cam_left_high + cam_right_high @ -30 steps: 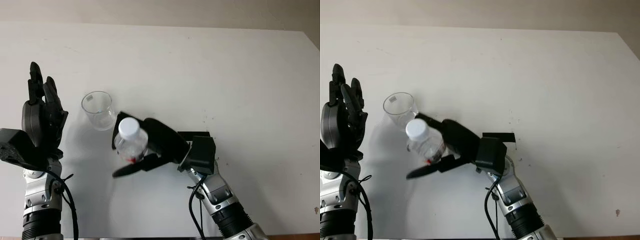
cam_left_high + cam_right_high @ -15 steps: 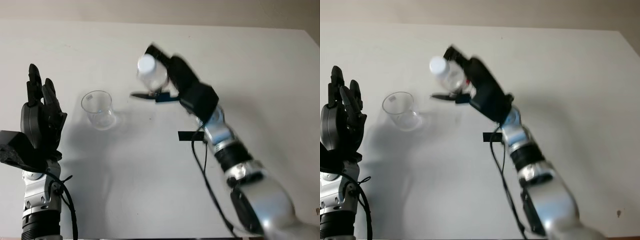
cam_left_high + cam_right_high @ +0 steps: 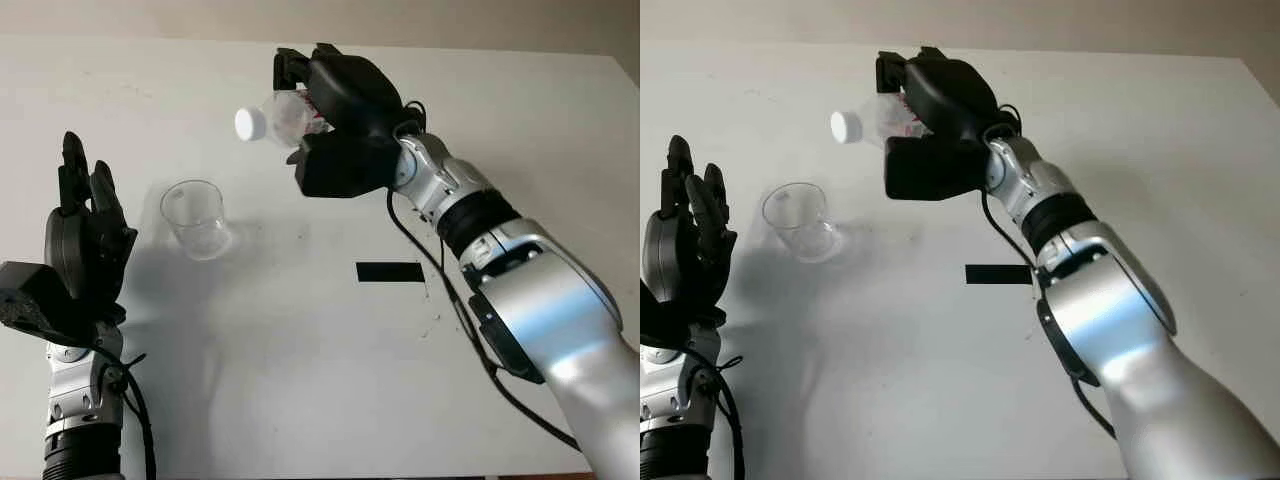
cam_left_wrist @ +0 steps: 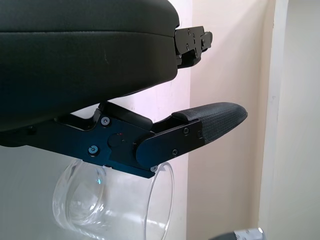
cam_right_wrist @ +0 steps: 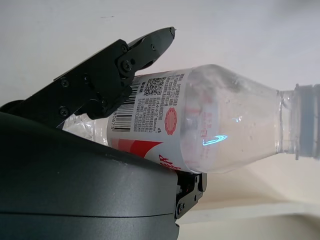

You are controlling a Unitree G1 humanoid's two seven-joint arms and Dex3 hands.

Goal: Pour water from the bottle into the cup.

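The right hand [image 3: 335, 110] is clamped around the bottle [image 3: 285, 115], held above the table [image 3: 520, 130] with its long axis near level and its white cap [image 3: 246, 123] aimed toward nine o'clock. The cup [image 3: 196, 219] stands at about seven o'clock from the cap, apart. The bottle is clear, seemingly nearly empty. The left hand [image 3: 85, 250] is open, nearer the cup.

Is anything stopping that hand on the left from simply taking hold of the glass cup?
Probably not. The left hand is open and stands upright just beside the cup, with bare table between them. The right hand holds the bottle higher up and further back, out of the way.
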